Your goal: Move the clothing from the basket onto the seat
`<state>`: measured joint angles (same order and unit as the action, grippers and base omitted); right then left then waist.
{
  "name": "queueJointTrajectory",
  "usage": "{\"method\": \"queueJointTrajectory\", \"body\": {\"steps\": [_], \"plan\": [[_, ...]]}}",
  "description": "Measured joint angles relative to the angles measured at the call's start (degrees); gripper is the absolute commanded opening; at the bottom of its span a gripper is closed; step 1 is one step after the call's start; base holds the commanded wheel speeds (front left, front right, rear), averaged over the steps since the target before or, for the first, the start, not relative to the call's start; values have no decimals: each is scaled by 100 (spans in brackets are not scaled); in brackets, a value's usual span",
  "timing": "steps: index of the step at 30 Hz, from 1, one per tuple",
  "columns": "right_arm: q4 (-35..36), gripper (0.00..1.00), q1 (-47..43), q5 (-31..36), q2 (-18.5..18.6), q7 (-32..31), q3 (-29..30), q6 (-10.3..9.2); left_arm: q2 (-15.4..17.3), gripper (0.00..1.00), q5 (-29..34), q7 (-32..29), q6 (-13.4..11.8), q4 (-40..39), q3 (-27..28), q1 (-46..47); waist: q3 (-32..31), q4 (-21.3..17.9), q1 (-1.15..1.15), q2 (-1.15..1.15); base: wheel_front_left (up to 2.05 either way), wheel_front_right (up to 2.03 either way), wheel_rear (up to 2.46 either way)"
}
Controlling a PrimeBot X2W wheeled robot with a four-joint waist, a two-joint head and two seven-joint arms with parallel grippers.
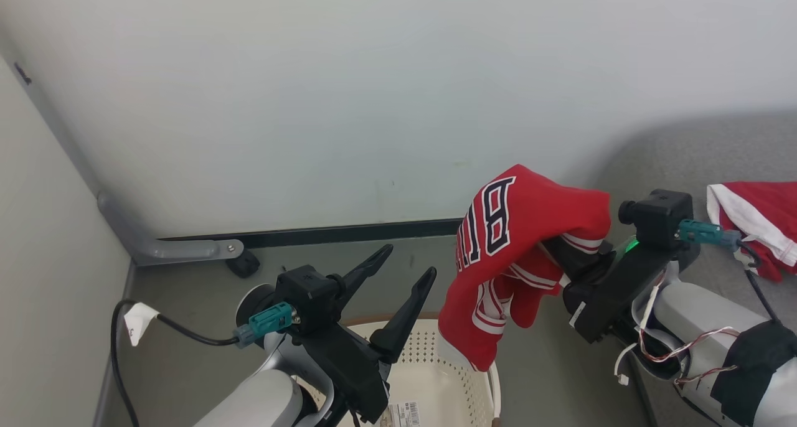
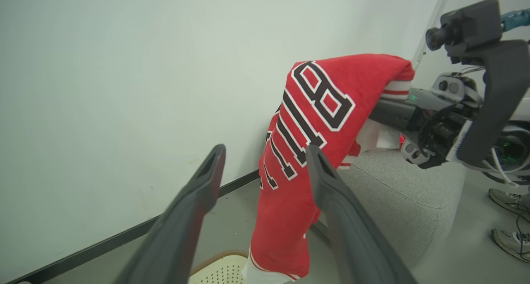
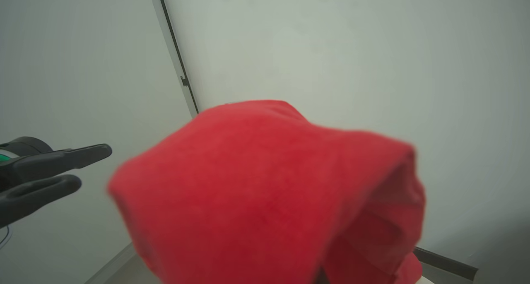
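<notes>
Nearest the robot, the small oval cream plastic laundry basket with perforated walls and a brown rim (image 1: 436, 377) sits on the grey floor with nothing red left on its visible bottom. Over its far-left rim, the left gripper (image 1: 408, 262) hangs with its two long dark fingers spread wide and nothing between them.

Beyond the basket's right rim, the soft red sports jersey with white panels and black-and-white lettering (image 1: 510, 246) hangs in the air, draped over the right gripper (image 1: 579, 256). That gripper's jaws are buried in the cloth and closed on a bunched fold near the striped trim. The jersey's lower hem trails down to the basket's rim; whether it touches cannot be told.

Further right is the large grey fabric-upholstered seat cushion (image 1: 685, 159), and on it, well in from its rounded corner, lie the red shorts with a broad white stripe (image 1: 759, 215). A pale wall closes the scene behind.

The jersey looks light, limp and a little slick, so it should fold and swing rather than hold any shape. A pinch on a thick gathered fold or hem seems the safest hold, since a single layer could slip. The trailing hem will likely need lifting clear of the rim before the carry across to the seat.
</notes>
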<state>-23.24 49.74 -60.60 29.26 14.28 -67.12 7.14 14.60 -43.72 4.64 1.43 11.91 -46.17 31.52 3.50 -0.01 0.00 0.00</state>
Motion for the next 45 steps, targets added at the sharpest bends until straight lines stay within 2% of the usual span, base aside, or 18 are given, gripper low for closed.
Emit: {"method": "queueJointTrajectory", "body": {"steps": [18,25,38,45], "plan": [[667,0,-615,191,413,0,736,-16,275,100,104,57,-99,-457,-1,-176,23,-927,0,0,0,0,0],[948,0,-810,341,552,1,1053,-119,338,100,162,56,-147,-626,-1,-176,65,-1321,0,0,0,0,0],[1367,0,-1182,577,593,1,1538,-274,443,100,248,-27,-201,-829,-16,-168,211,-2013,0,0,0,0,0],[1519,0,-1474,626,730,1,1839,-365,422,100,303,-111,-201,-869,-59,-98,334,-2237,0,0,0,0,0]]}}
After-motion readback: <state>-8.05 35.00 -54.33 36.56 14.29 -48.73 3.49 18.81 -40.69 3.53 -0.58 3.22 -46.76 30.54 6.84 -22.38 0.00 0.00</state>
